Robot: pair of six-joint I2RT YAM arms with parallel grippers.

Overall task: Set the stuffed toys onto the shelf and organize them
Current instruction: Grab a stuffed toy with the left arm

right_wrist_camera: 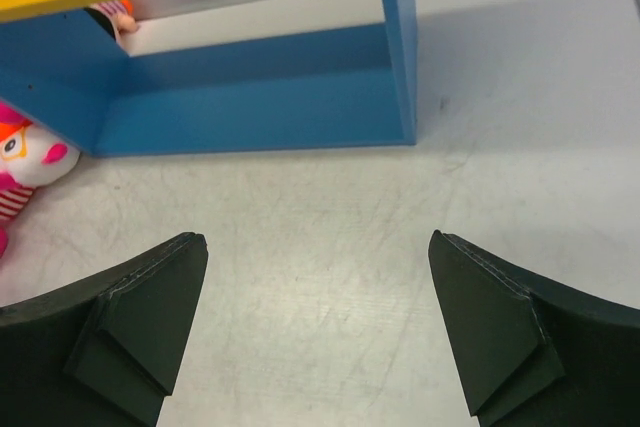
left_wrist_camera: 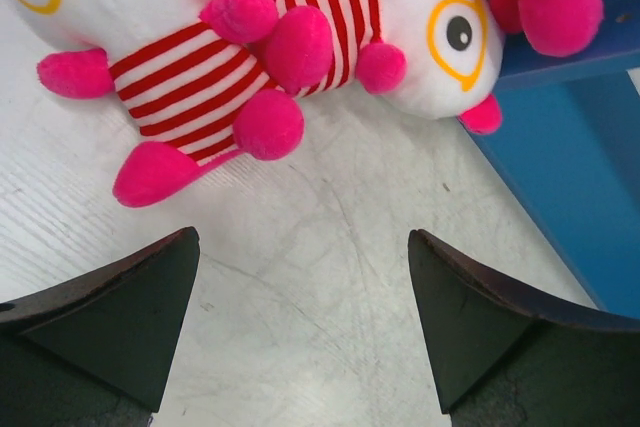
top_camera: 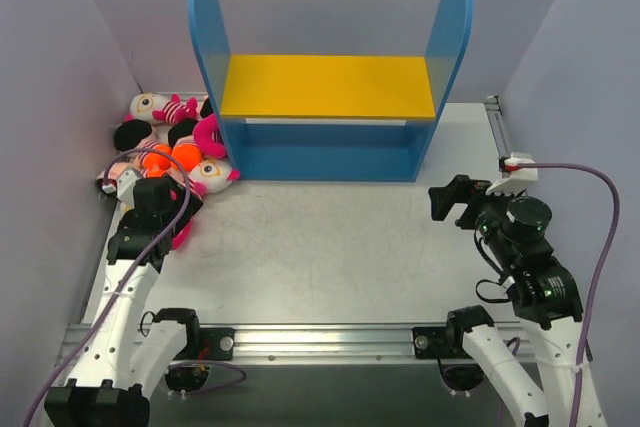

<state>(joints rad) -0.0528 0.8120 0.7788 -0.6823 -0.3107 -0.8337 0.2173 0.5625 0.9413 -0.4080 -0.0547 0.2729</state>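
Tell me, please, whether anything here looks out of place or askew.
Yes: the toys lie in a tumbled heap on the table, against the left side of the shelf, overlapping and facing every way. The yellow board holds none. Nothing looks damaged or spilled.

White arms (top_camera: 115, 322), black joints, purple cables (top_camera: 570, 165)

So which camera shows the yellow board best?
The top camera. It looks down on the whole yellow board, from one blue side to the other. The right wrist camera catches only a strip of it along its upper edge. The left wrist camera shows none of it, just toys and a blue corner.
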